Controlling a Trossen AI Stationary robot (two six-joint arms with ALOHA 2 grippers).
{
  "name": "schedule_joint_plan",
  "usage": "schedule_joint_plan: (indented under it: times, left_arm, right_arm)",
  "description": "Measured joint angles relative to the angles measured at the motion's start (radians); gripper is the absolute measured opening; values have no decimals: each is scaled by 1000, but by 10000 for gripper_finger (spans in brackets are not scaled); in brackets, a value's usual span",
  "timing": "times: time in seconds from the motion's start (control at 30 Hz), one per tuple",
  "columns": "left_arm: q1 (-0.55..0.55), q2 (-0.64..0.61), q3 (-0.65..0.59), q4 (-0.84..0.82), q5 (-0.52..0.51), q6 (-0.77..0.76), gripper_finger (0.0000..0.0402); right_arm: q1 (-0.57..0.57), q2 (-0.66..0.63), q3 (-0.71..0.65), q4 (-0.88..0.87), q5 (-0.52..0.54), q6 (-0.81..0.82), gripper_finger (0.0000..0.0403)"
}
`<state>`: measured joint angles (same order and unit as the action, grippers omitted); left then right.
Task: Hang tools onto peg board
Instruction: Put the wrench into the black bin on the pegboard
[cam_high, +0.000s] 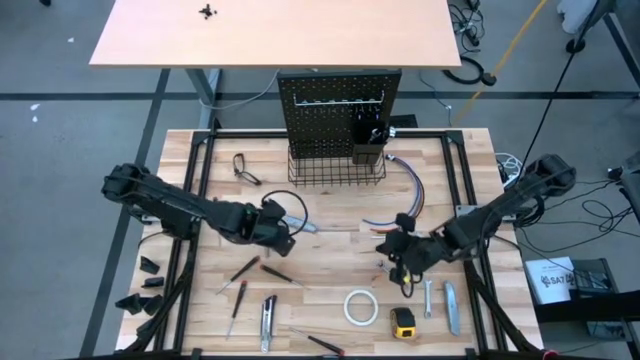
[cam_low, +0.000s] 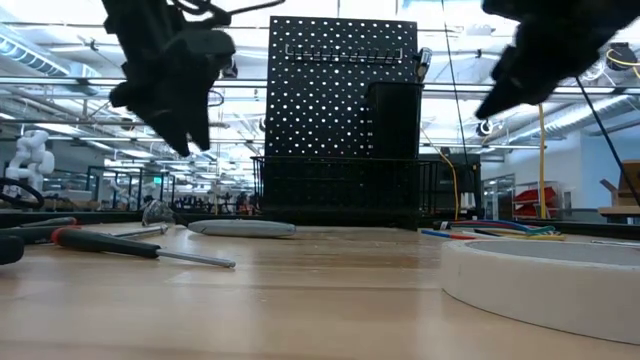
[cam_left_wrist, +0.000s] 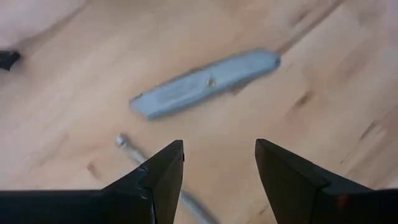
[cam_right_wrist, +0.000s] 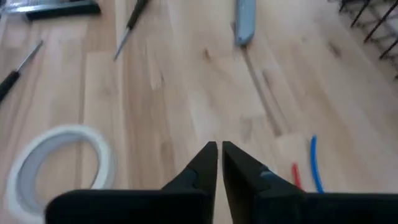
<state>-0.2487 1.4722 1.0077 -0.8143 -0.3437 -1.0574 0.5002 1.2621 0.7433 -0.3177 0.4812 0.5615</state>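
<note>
A: Quick pass, left to right. Left gripper (cam_high: 290, 228) hangs over the left-middle of the workbench (cam_high: 330, 215), jaws parted, nothing between them. Its wrist view shows a grey utility knife (cam_left_wrist: 205, 84) lying flat just ahead, plus the end of a thin metal tool (cam_left_wrist: 127, 146) near the fingertips (cam_left_wrist: 168, 165).

B: Grabbing it?

A: Not yet. Judging by the aim, the knife is the likely pick. Apart from it, not touching.

B: Tools still down?

A: Most of them. Front left: red-and-black screwdrivers (cam_high: 243, 268) and a second utility knife (cam_high: 267, 322). Pliers (cam_high: 245, 168) at back left. Front middle: white tape roll (cam_high: 360, 307); then yellow tape measure (cam_high: 403, 321), a wrench (cam_high: 428, 298) and another knife (cam_high: 451, 307).

B: Peg board?

A: Peg board (cam_high: 335, 115) stands upright at the back centre. Hooks look bare from above; something dark sits in the small bin (cam_high: 368, 152), can't tell what. The wire basket (cam_high: 335, 175) looks empty.

B: Right side?

A: Right gripper (cam_high: 405, 262) is over the front right, just behind the tape measure, fingers (cam_right_wrist: 202, 165) pressed nearly together with nothing in them. Coloured wires (cam_high: 410, 185) lie behind it, not task items.

B: Progress?

A: Early, I'd say. Nearly everything is left to hang.
</note>
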Motion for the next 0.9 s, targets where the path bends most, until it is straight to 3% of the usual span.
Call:
schedule_joint_plan:
  times: [0.17, 0.27, 0.4, 0.53, 0.6, 0.7, 0.9]
  left_arm:
    - [14, -2, 0, 27, 5, 169, 203]
    - [11, -55, -12, 48, -54, 181, 203]
    - [33, -198, -132, 195, -60, 222, 203]
    - [52, -312, -274, 458, 32, 313, 203]
    - [52, -321, -321, 596, 50, 357, 203]
    - [53, -300, -344, 747, 51, 414, 203]
    - [59, -229, -348, 787, 64, 417, 203]
  right_arm:
    - [-56, 0, 0, 92, -16, -115, 82]
    - [-95, 0, 15, 69, -56, -46, 120]
    - [-149, 0, 26, -8, -258, 94, 160]
    - [-144, 4, 30, -107, -503, 180, 172]
    - [-107, 6, 30, -170, -524, 186, 164]
    - [-58, 10, 30, -236, -467, 205, 132]
    - [-47, 75, 26, -252, -448, 208, 12]
